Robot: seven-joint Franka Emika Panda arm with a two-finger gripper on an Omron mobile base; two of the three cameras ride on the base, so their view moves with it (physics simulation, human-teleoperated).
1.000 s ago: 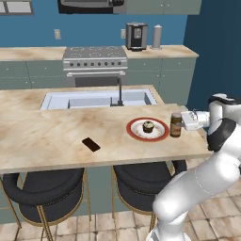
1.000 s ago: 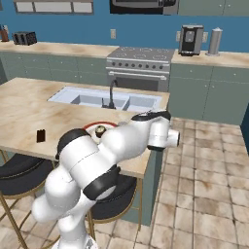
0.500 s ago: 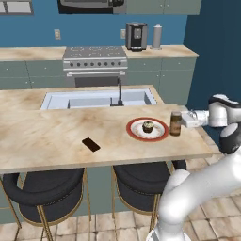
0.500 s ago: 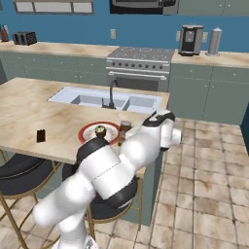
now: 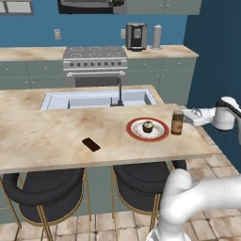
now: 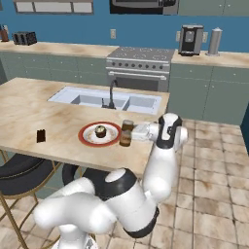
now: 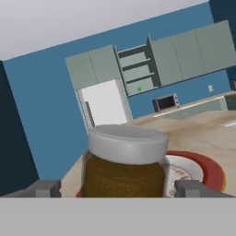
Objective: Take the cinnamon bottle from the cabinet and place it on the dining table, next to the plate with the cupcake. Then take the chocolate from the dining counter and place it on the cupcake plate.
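Left base view: the cinnamon bottle [image 5: 177, 123] stands upright near the tabletop's [image 5: 47, 136] right edge, just beside the cupcake plate [image 5: 147, 129]. Right base view: the gripper [image 6: 133, 132] meets the bottle. Hand view: jaws flank it; grip uncertain, so retreat straight back.

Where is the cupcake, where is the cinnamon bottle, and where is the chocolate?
cupcake [image 5: 148, 126], left base view, on its top, in the middle of the red-rimmed plate.
cinnamon bottle [image 5: 177, 124], left base view, on its brown side, just right of the plate.
chocolate [image 5: 91, 144], left base view, on its flat dark top.
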